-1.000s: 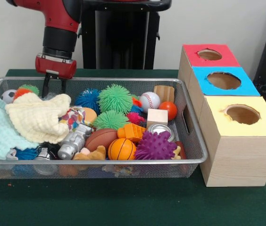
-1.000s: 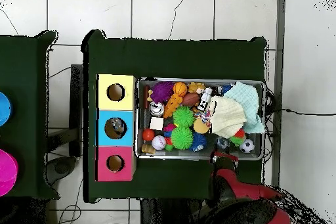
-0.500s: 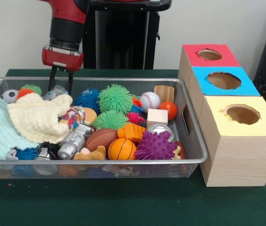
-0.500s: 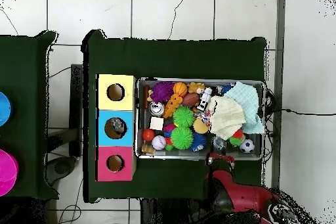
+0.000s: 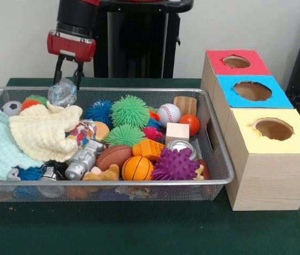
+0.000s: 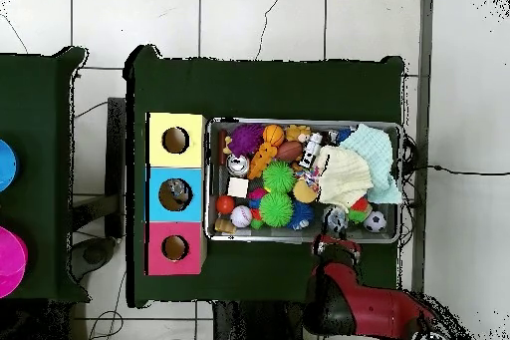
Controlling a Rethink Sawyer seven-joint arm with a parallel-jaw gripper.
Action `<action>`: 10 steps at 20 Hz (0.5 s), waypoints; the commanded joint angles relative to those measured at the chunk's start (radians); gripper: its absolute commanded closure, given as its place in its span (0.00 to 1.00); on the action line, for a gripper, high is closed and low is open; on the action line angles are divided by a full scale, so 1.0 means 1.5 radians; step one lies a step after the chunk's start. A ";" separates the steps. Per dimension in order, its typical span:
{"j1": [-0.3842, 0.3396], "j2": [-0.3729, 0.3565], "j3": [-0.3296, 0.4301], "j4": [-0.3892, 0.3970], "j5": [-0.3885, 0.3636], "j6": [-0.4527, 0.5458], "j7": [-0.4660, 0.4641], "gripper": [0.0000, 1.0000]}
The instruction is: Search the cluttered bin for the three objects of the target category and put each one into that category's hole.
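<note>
In the upper left of the front view you see the gripper [image 5: 68, 79] with its two dark fingers [image 5: 58, 71] wide apart around a crinkly translucent wrapper [image 5: 62, 93], which hangs from the tips just above the far rim of the wire-mesh bin [image 5: 139, 183]. The wrapper is clear of the cream cloth [image 5: 43, 130] below it and sits near the small soccer ball [image 5: 10, 108]. In the overhead view the wrapper [image 6: 335, 220] appears at the lower edge of the bin [image 6: 299, 239], beside the red arm [image 6: 349, 291].

To the right of the front view stand three wooden boxes, their tops red [image 5: 222, 68], blue [image 5: 280, 98] and yellow [image 5: 299, 141], each with a round hole.

Note the likely hazards. The hold looks to be around the wrapper's bulky, slippery body, so a quick swing toward the boxes could let the wrapper slide out and drop among the toys or onto the green table [image 5: 139, 228]. Because it is bulky, it may also catch the edge of a hole rather than fall through. You cannot tell from these views which hole is the correct one.
</note>
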 commanded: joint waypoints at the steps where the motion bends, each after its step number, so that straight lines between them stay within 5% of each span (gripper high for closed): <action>1: -0.024 -0.048 0.081 0.021 -0.005 0.096 0.078 1.00; 10: -0.160 -0.092 0.252 0.116 0.028 0.215 0.081 1.00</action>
